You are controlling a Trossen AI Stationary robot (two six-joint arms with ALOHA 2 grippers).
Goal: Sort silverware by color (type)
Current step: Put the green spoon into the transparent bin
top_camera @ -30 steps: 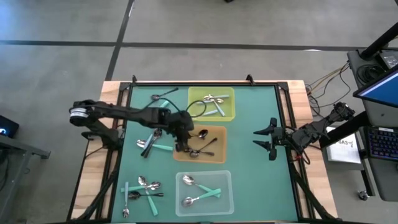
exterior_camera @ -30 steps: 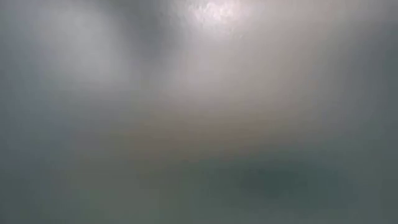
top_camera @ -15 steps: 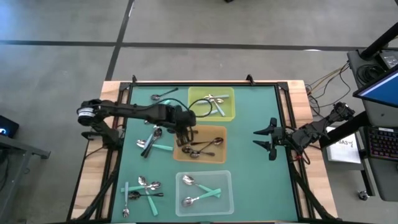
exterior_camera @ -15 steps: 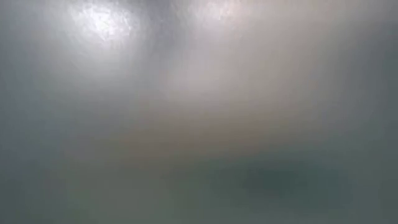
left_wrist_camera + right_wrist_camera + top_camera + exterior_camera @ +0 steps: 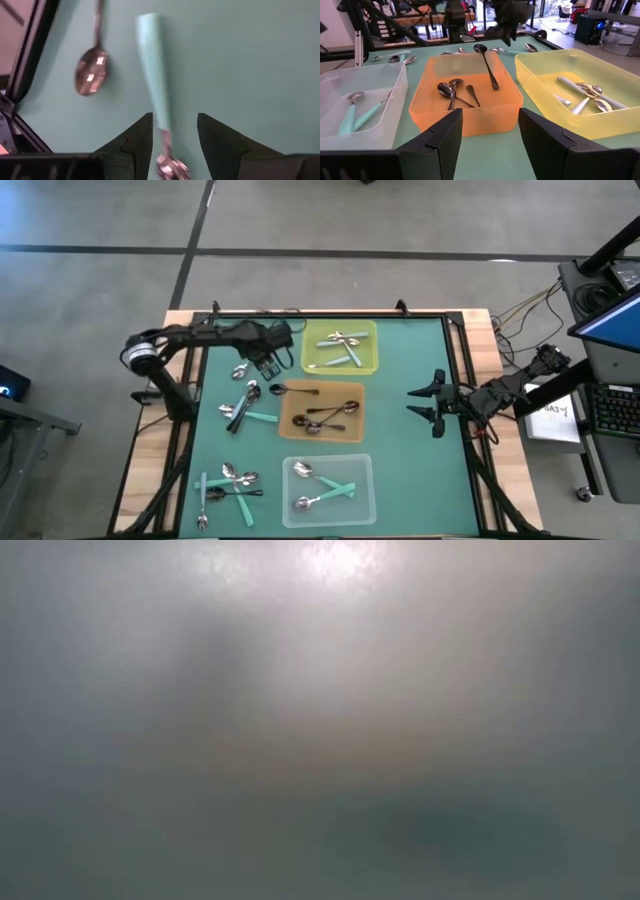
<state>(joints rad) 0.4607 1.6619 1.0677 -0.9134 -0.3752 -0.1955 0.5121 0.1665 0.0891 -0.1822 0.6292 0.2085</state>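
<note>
Left pincer (image 5: 268, 363) open over a teal-handled spoon (image 5: 154, 80)

Its fingers straddle the spoon lying flat on the tabletop (image 5: 410, 470), handle running straight out ahead between them, bowl nearest the wrist; a dark spoon (image 5: 90, 75) lies beside; right pincer (image 5: 424, 402) waits spread, well apart
</note>
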